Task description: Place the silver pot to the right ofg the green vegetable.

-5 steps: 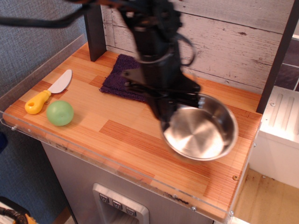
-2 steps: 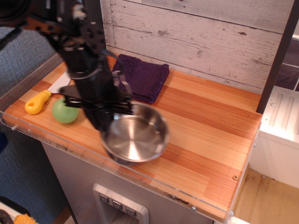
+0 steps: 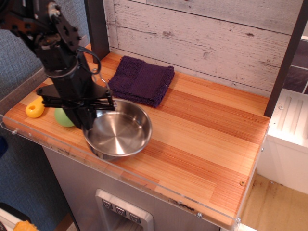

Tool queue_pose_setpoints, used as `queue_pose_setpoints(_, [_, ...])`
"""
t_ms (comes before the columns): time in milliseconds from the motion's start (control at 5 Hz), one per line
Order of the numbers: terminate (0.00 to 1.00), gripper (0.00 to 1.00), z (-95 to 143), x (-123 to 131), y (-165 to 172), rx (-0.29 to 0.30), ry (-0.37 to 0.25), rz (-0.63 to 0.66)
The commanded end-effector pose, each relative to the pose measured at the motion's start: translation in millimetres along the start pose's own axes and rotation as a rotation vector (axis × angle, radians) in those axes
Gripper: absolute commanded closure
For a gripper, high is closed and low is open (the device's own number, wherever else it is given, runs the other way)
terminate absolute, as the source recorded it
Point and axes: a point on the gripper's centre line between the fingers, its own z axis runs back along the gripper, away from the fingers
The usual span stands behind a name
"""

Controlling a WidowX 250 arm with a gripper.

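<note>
Observation.image: pot nearly set down beside the vegetable.

My hand [image 3: 86, 120] grips the left rim of the silver pot [image 3: 118, 131], near the bench's [image 3: 207, 139] front-left edge, just right of the green vegetable [image 3: 62, 118], which the hand half hides. I'd lower flat, release gently, and avoid nudging the ball toward the yellow-handled knife [image 3: 34, 109].

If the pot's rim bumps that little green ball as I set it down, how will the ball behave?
The green vegetable looks like a smooth round plastic ball, so it would probably roll at a light nudge. It seems small beside the silver pot, likely light and easily displaced. The knife's yellow handle lies just left of it and might stop it; the counter's front edge is close too.
</note>
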Motion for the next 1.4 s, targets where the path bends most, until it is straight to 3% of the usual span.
queue_pose_setpoints(0, [0.0,1.0,-6.4,-16.2,9.6,0.031,0.044,0.012])
queue_pose_setpoints(200, [0.0,0.0,-7.2,-20.7,7.6,0.032,0.067,-0.004])
queue_pose_setpoints(800, [0.0,0.0,14.1,-5.4,5.7,0.024,0.018,-0.043])
queue_pose_setpoints(1200, [0.0,0.0,31.1,9.5,7.1,0.005,0.02,-0.074])
